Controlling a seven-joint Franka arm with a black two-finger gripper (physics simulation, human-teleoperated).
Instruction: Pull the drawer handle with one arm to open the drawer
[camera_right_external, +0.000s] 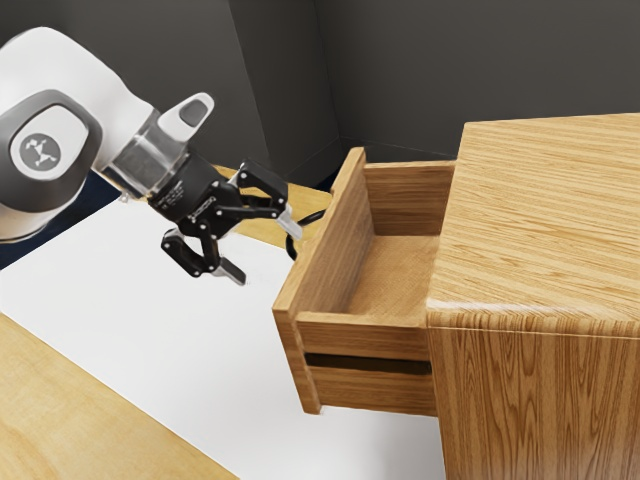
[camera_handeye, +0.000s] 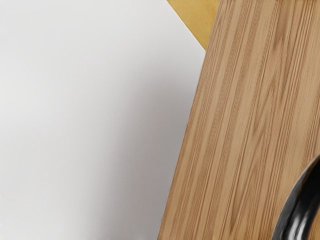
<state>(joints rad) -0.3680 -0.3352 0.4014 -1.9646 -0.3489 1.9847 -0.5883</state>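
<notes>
Closest to the arm, the gripper (camera_right_external: 260, 247) hangs over the white table (camera_right_external: 150, 330) with its fingers (camera_right_external: 268, 196) spread wide and pinching nothing. Just past the upper fingertip, toward the exterior view's right, sits the black handle (camera_right_external: 295, 233). It is beside that finger rather than between the two. In the wrist view a curved stretch of the handle shows against the wood. The handle is mounted on the drawer front (camera_right_external: 325, 260), whose long axis runs across the gripper's line of reach. Behind it the drawer (camera_right_external: 395, 265) stands well out of the cabinet (camera_right_external: 540, 300), so I judge the opening largely done. Any further pull would run back along the arm, away from the cabinet.
</notes>
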